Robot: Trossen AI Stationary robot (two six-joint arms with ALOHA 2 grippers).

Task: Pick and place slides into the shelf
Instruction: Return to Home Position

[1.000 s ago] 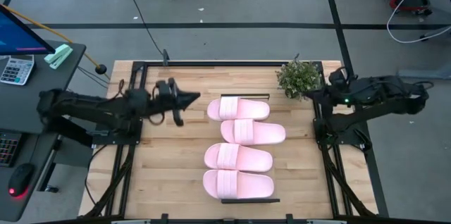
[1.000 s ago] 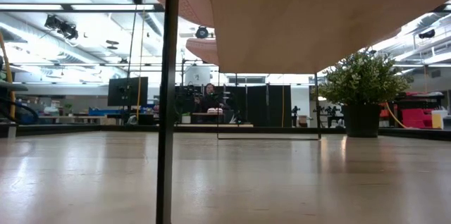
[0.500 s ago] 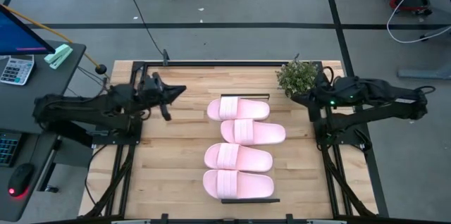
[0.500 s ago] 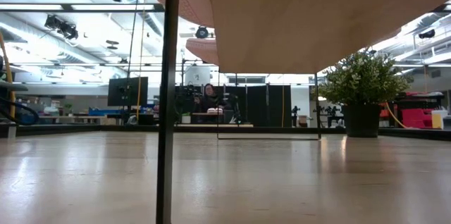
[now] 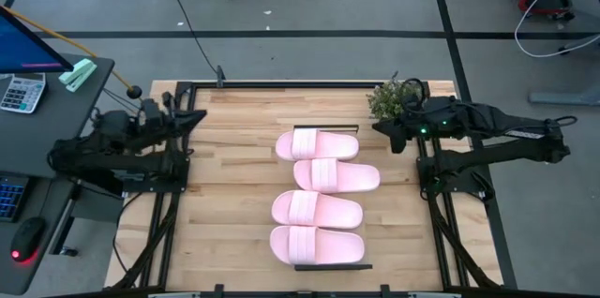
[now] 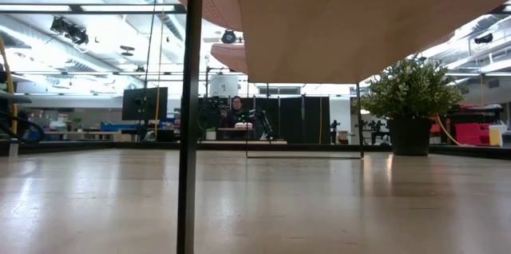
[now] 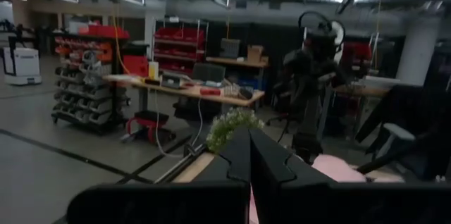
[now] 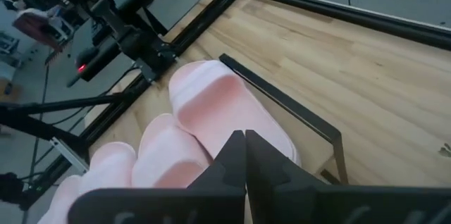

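Overhead, the four slides [image 5: 316, 210] lie in one column down the middle of the table [image 5: 234, 204]. They rest on the shelf [image 5: 326, 127], whose black frame shows at both ends of the row. The second slide from the plant end sits shifted a little toward the right arm's side. The left gripper [image 5: 199, 115] hangs over the table's left edge, well apart from the slides. The right gripper [image 5: 379, 126] hangs at the right edge, just beside a small potted plant [image 5: 394, 99].

From table height, the shelf's pale panel spans the top, with one thin black leg [image 6: 190, 126] reaching the tabletop. A person [image 6: 236, 113] sits far off in the room.

The left wrist view shows that arm's fingers [image 7: 236, 160] pressed together, holding nothing.

The right wrist view shows its fingers [image 8: 232, 157] likewise clenched and empty, with the slides beyond them.
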